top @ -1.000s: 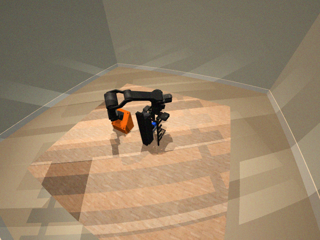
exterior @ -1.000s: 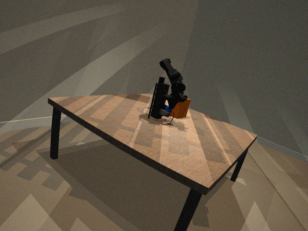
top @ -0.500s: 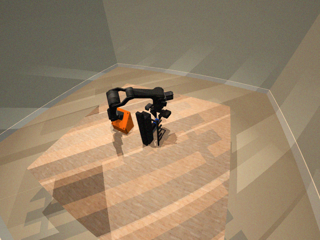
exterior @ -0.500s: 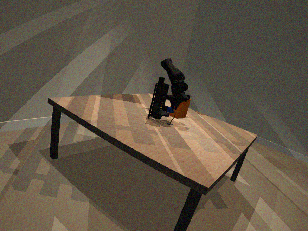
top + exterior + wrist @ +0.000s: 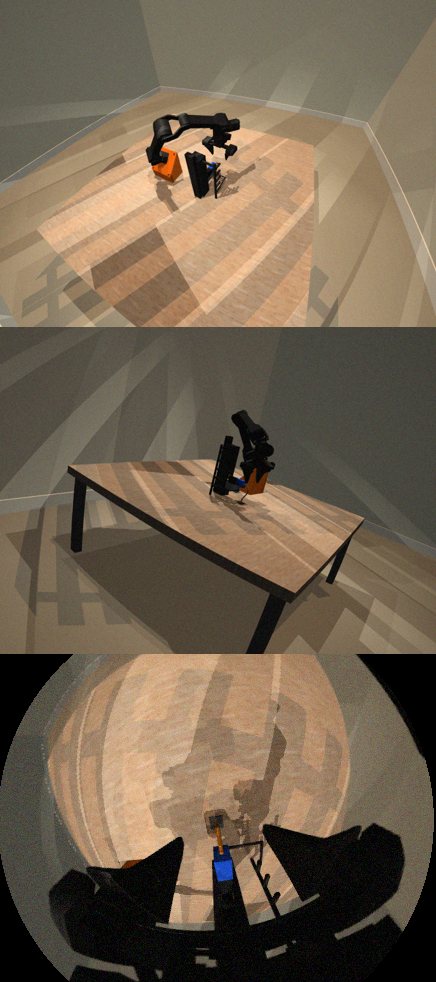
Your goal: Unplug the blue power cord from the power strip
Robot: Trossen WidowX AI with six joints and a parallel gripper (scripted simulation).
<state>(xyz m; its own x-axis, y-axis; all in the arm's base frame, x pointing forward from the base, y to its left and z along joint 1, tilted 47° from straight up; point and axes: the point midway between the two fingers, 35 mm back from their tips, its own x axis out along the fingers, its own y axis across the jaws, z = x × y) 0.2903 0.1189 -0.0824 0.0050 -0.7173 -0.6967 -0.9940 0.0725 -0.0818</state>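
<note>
The release step appears to be in hand. Whether the unplugging itself is done is the open question.

In the top view, starting from the left, the arm's orange base (image 5: 168,168) sits near the far edge of the surface (image 5: 246,552), well away from the near edge and its corners. Just right of it the strip (image 5: 196,174) stands upright as a dark block. The blue plug (image 5: 210,168) sits right beside the strip's right face, low down. A thin black rack (image 5: 216,179) stands just beyond it.

The claw (image 5: 219,149) hangs above and slightly right of the plug. Its fingers are spread wide with nothing between them, and it touches neither the plug nor the strip. The wrist view agrees: the plug (image 5: 223,869) lies in the open gap between the two dark fingers, apart from both. A short orange cord stub (image 5: 219,838) leads away from it.

In the exterior view the plug (image 5: 240,482) is low beside the strip (image 5: 226,467), and the cord (image 5: 244,495) curls down to the surface.

The plug is so near the strip that I cannot tell whether its prongs are out of the socket. A grey piece seems to lie between them, but it is too small to read.

If the plug is free, the next move only needs the arm to pull up and away, clear of the cord and rack. If not, the claw would have to come back down squarely over the plug and pull it rightward, away from the strip's face.

The sockets are not visible, and in the exterior view the claw shows above and to the right of the strip.
</note>
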